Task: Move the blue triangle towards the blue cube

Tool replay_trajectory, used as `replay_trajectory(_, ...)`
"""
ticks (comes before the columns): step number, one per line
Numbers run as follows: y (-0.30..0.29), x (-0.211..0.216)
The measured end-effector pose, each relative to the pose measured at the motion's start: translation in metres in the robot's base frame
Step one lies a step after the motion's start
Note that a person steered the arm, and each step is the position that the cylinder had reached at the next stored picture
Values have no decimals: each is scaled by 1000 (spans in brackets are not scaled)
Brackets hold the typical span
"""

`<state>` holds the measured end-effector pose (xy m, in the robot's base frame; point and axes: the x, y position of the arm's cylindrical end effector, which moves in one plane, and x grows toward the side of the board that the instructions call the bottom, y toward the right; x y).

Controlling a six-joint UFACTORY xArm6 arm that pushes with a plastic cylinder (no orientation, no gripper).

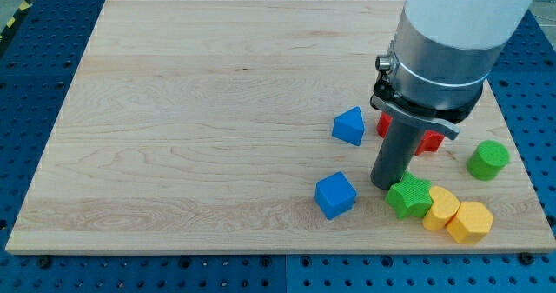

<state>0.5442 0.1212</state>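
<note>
Camera view: blue triangle (348,125) on tabletop (191,110) above blue cube (335,195), apart; rod tip (385,185), no gripper fitted, rests right of both beside green star (410,196); approach step, next needs repositioning above the triangle.

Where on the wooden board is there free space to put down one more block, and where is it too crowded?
Free: everything from the view's left edge of the board to the blue triangle and blue cube. Crowded: the lower right, where my tip stands beside the green star, yellow blocks, red block and green cylinder.
</note>
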Motion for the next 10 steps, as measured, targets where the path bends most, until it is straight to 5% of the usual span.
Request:
replay_trajectory(6,-3,-25)
replay_trajectory(10,-42,-98)
